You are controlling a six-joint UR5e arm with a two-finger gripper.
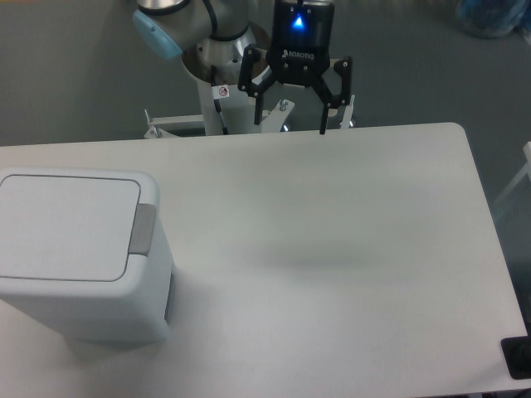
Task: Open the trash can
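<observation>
The trash can (79, 253) is a large white boxy bin standing at the left of the table, its flat lid (66, 225) lying closed. A grey push tab (143, 229) sits along the lid's right edge. My gripper (289, 124) hangs over the table's far edge, well to the right of and behind the bin. Its two black fingers (256, 104) are spread wide with nothing between them, and a blue light glows on its body.
The white table (332, 249) ends at a rounded far right corner. The arm's base column (224, 83) stands behind the far edge. A small black object (518, 358) sits at the near right edge.
</observation>
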